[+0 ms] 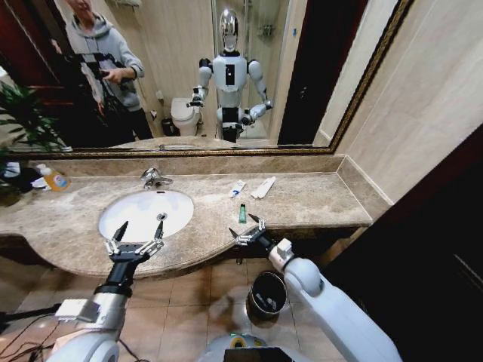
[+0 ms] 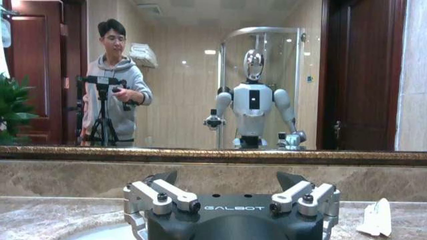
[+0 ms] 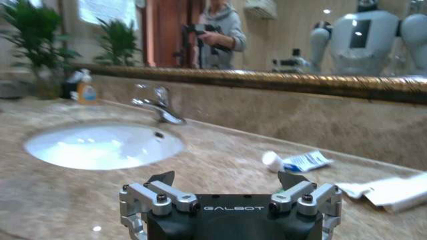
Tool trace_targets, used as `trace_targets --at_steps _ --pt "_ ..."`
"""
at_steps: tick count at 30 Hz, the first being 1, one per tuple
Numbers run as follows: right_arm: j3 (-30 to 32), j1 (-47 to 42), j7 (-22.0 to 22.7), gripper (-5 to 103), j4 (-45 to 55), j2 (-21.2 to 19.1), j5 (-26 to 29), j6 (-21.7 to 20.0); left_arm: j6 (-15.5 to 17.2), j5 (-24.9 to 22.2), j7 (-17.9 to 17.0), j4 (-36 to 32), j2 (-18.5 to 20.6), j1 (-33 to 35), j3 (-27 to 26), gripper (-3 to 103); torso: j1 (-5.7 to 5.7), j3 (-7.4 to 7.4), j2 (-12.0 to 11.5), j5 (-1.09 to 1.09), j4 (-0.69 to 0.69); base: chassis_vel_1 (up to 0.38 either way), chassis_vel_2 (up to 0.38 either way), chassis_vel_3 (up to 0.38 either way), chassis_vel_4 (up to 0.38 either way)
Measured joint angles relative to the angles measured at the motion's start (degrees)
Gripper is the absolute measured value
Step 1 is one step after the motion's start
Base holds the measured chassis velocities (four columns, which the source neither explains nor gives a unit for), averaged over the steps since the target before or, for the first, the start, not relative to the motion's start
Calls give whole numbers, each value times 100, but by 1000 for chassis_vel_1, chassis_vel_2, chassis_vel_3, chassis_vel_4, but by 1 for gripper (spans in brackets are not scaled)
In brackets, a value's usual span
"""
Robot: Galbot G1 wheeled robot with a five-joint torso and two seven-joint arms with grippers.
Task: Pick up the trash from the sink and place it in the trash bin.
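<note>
A: Where are the arms sitting right now?

B: The left end effector [image 1: 136, 236] is hovering over the front edge of the counter [image 1: 317, 197], just in front of the sink [image 1: 145, 212], with its fingers spread apart and nothing between them. The right end effector [image 1: 247, 230] is reaching over the counter's front edge to the right of the basin, fingers also spread apart and holding nothing.

A: And the trash?

B: It is lying on the marble to the right of the sink, not inside the basin. A green tube [image 1: 242, 213] is lying just beyond the right end effector, close to its fingertips but apart from them. Farther back, a white mini tube [image 1: 237, 188] with blue print is resting near the wall, and the flat white packets [image 1: 263, 187] are lying just beside it on its right. In the right wrist view the same white tube [image 3: 297, 161] and the packets [image 3: 390, 190] are showing beyond the open fingers.

A: The bin?

B: The trash bin [image 1: 266, 296] is standing on the tiled floor below the counter, under the right arm. Some pale items are showing inside it, though I cannot tell what they are.

A: Anything else?

B: An orange-yellow bottle [image 1: 53, 179] is standing at the far left, beside a plant [image 1: 26, 121].
</note>
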Motion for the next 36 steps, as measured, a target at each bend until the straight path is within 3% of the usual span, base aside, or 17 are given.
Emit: trace_targets --at_steps 16,28,36 --pt "-406 616 646 100 -893 439 -186 -231 0 0 0 0 0 0 0 100 0 0 0 0 0 0 0 0 0" --pt "-357 972 721 101 -1475 672 -228 -207 0 0 0 0 0 0 0 100 -1 0 0 0 0 0 0 0 0" --pt "-299 1034 663 78 -1700 678 -242 -83 0 0 0 0 0 0 -1 100 -1 -1 0 0 1 0 0 0 0"
